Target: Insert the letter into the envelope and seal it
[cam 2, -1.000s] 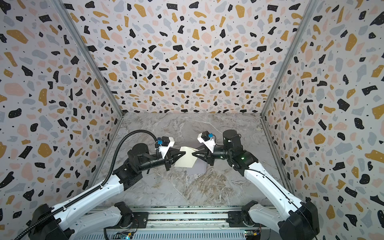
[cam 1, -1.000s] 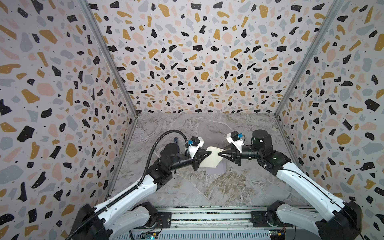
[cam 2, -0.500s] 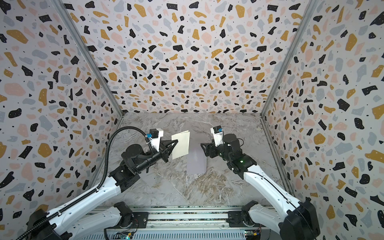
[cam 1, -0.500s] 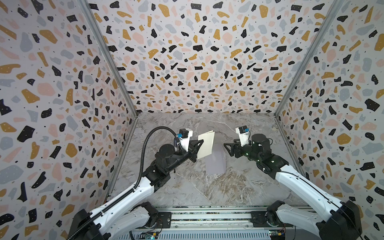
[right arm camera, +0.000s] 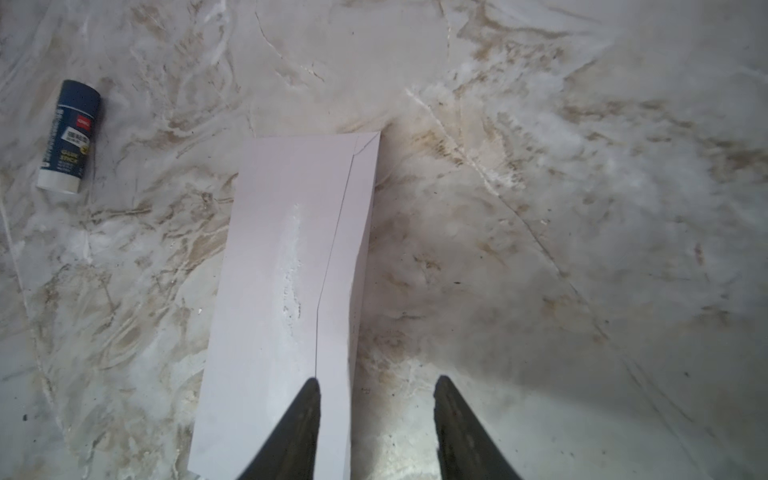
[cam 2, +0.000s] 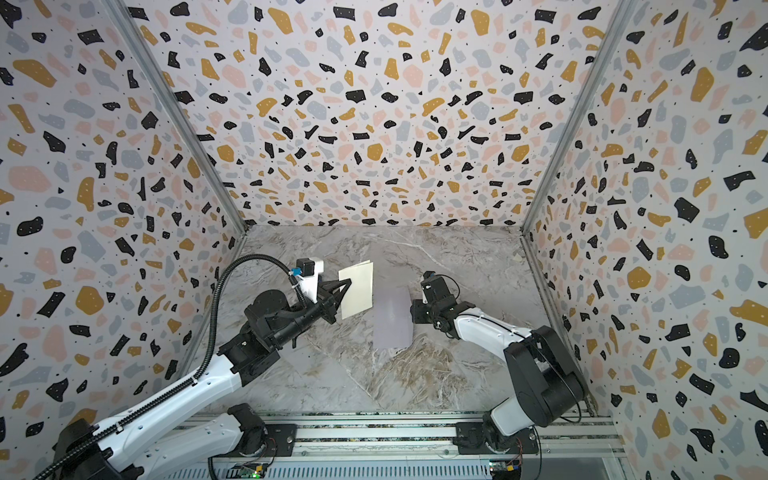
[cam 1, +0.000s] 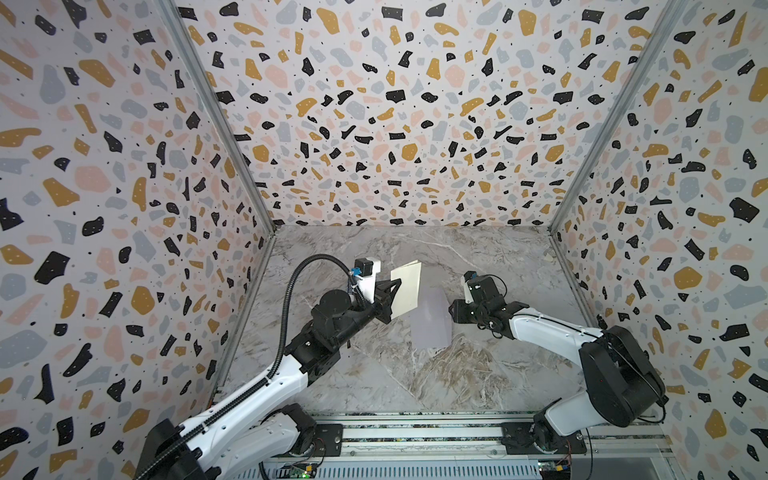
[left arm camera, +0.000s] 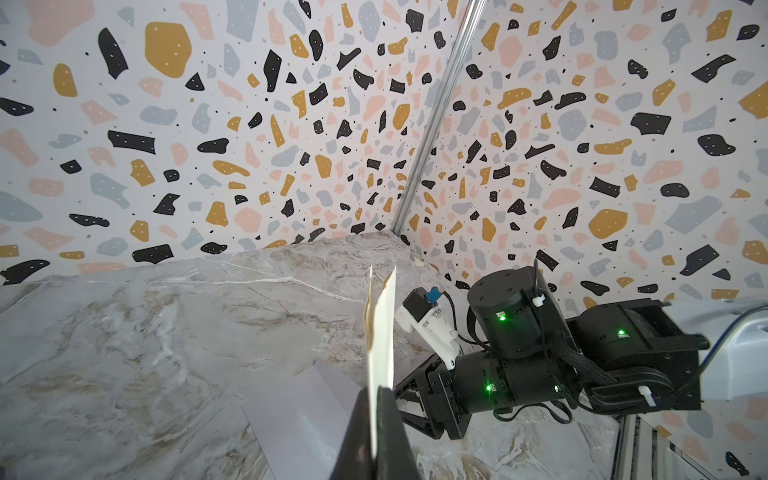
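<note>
The hands, together at the letter [cam 1: 409, 286] a second ago, are now apart. The envelope [cam 1: 430, 324] lies flat on the bench [cam 1: 415, 382], long axis near-to-far; the right hand [right arm camera: 379, 380], fingers [right arm camera: 305, 419] apart, hovers at its right edge. To the left, the left hand [left arm camera: 376, 395] clamps the raised letter.

The letter [cam 1: 409, 291] is cream, the envelope [cam 1: 430, 324] pale lavender, the table [cam 1: 374, 374] grey-beige marble, the glue stick [right arm camera: 68, 135] navy and white.

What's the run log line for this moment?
left gripper: shut on letter, held up | right gripper: open at envelope edge | envelope: flat on table
</note>
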